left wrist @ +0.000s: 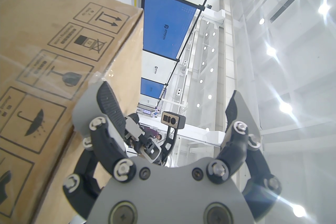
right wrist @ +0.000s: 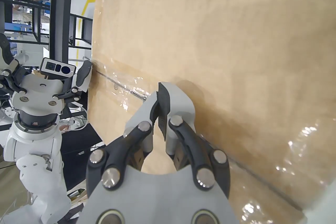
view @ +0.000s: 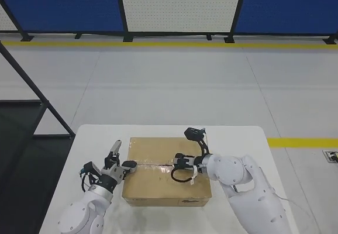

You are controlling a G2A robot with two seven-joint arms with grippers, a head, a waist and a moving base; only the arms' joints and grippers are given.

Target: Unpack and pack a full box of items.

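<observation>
The box (view: pixel 166 171) sits closed in the middle of the white surface (view: pixel 99 134). Its top flaps are down and a strip of clear tape (right wrist: pixel 123 88) runs along the centre seam from left to right. The side facing left carries printed handling symbols.

My left gripper (left wrist: pixel 170 93) is at the box's left end, level with the top edge where the seam ends. Its fingers are spread wide: one pad (left wrist: pixel 109 101) lies against the cardboard side right at the taped corner, and the other stands off in open air, away from the box.

My right gripper (right wrist: pixel 160 100) is over the top of the box, right of the middle and just beside the taped seam, pointing left along it. Its fingers are drawn together, pads almost meeting. I cannot tell whether the tips touch the cardboard or hang just above it.
</observation>
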